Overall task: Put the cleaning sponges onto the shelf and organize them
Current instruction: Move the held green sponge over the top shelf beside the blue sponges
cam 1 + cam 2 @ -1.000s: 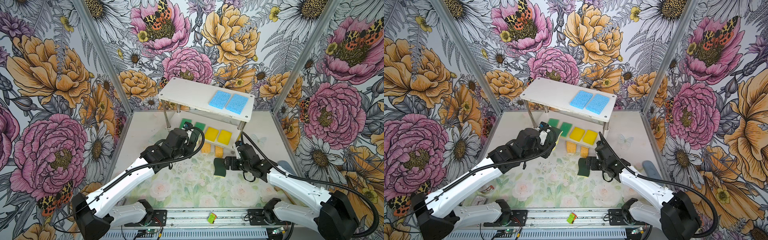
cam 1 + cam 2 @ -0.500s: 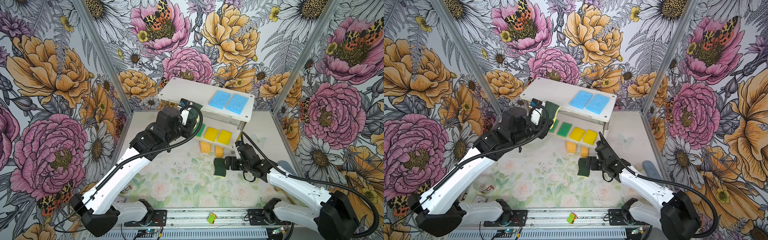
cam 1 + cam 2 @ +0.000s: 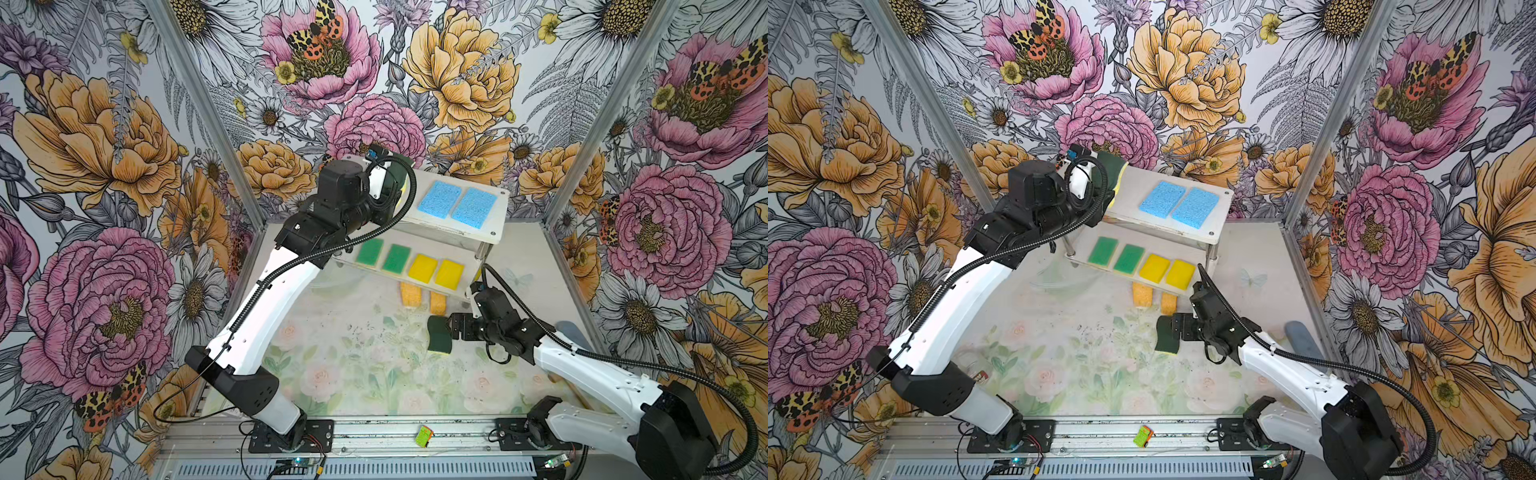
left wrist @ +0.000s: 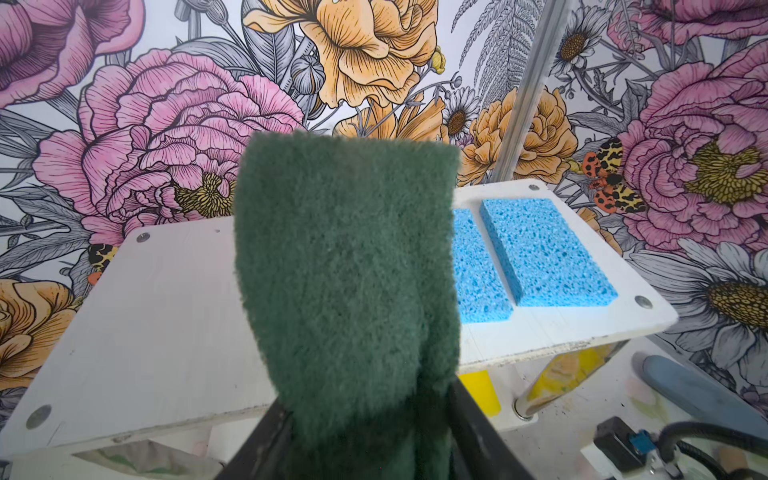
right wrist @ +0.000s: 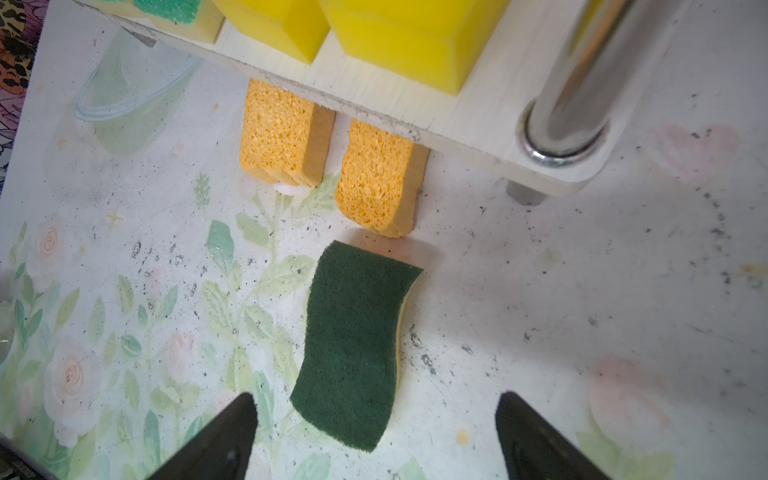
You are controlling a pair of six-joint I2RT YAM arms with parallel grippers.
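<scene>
Holding the wavy dark-green-on-yellow foam sponge (image 4: 345, 257) by one end over the bare end of the white two-tier shelf (image 4: 158, 316) with metal posts, the left gripper (image 4: 368, 430) is pinching the foam between its fingers. For a clean placement, the arm should be lowering the sponge until it is lying flat on the top board, parallel to the two light blue porous sponges (image 3: 457, 201) and leaving room for its twin. The fingers should be spreading only once the foam is seated, since squeezed foam is likely to spring back. The right gripper (image 5: 376, 436) is hovering with fingers spread wide about the second dark-green wavy sponge (image 5: 353, 345), which is lying flat on the floral table (image 5: 582, 291).
</scene>
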